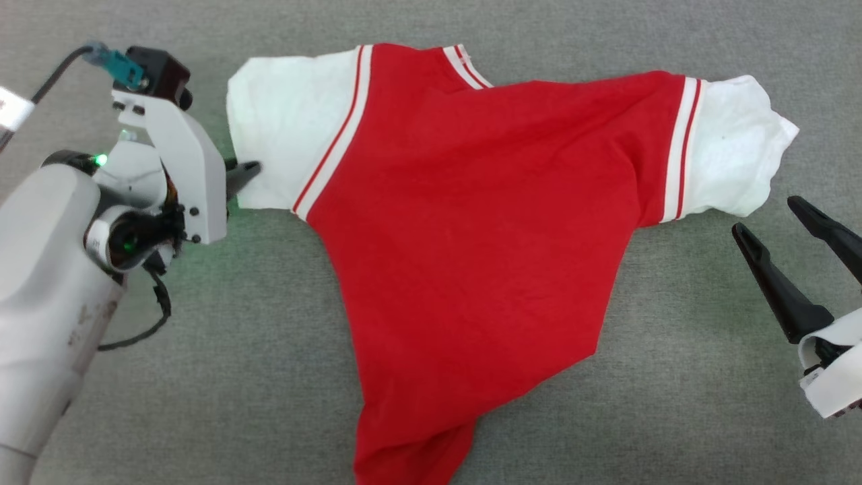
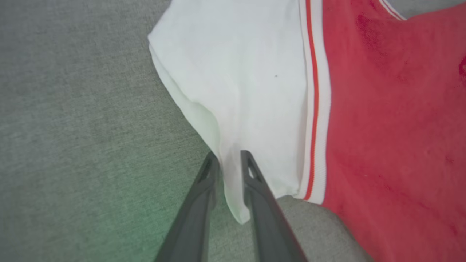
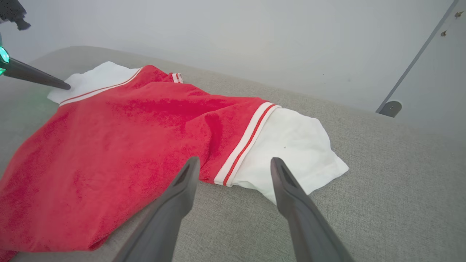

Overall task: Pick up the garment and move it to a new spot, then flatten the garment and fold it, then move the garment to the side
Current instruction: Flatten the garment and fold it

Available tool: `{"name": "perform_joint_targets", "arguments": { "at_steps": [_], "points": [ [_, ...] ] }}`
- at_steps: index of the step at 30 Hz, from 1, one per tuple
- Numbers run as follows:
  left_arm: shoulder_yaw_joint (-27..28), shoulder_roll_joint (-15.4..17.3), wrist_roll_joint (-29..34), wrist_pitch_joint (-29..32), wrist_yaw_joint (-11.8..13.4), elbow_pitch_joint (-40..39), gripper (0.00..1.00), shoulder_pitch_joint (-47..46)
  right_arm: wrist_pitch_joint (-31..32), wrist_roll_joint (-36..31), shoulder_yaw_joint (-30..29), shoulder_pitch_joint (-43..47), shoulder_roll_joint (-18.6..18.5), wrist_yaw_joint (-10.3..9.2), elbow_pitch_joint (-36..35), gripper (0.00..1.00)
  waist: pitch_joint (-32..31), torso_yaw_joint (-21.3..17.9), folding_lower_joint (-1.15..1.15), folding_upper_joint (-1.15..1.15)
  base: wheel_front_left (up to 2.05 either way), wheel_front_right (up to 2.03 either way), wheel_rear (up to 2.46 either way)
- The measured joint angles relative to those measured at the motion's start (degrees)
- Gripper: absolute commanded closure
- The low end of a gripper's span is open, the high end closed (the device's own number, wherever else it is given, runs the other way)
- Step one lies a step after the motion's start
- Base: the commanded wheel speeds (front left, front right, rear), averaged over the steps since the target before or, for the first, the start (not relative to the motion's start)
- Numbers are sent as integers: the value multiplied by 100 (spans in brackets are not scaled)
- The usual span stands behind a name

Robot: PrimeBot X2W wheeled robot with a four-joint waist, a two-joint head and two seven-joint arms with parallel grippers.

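The red jersey [image 1: 471, 222] lay spread on the grey cushion [image 1: 202, 337], the edge of its white sleeve [image 1: 283, 128] loose between the parting fingers of the left claw [image 2: 228, 155], while the right claw [image 1: 768, 215] stood open just beside the other sleeve [image 1: 734, 155].

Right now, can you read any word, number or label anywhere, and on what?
No readable text.
The garment: upward face is plain red with white sleeves and striped trim, no lettering.
Faint marks on the left forearm: too blurred to read.
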Motion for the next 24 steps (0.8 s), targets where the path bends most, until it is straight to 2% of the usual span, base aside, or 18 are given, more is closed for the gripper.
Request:
{"name": "perform_joint_targets", "arguments": {
  "at_steps": [4,7,11,15,18,20,24],
  "points": [
    [65,94,208,-708,3,-348,0,246,291,149,122,-253,-328,0,191,0,-49,90,0,0,0,0,0],
    [238,149,478,-1727,179,-797,0,575,639,330,279,-649,-748,0,465,0,-53,191,0,0,0,0,0],
    [538,-38,755,-3292,644,-1383,0,1285,1131,601,601,-1380,-1363,0,948,0,-12,394,0,0,0,0,0],
    [432,-202,1311,-4367,1107,-1825,0,2039,1578,808,980,-2086,-1914,0,1462,0,54,657,0,0,0,0,0],
    [338,-307,1521,-4809,1205,-1998,0,2416,1997,1020,1370,-2545,-2281,0,1762,0,121,880,0,0,0,0,0],
    [319,-452,1549,-4923,1161,-2098,0,2543,2228,1143,1660,-2816,-2585,0,1858,0,173,1039,0,0,0,0,0],
    [423,-543,1823,-5040,1216,-2260,0,2588,2622,1232,2215,-3491,-3005,0,2034,0,319,1345,0,0,0,0,0]
  ]
}}
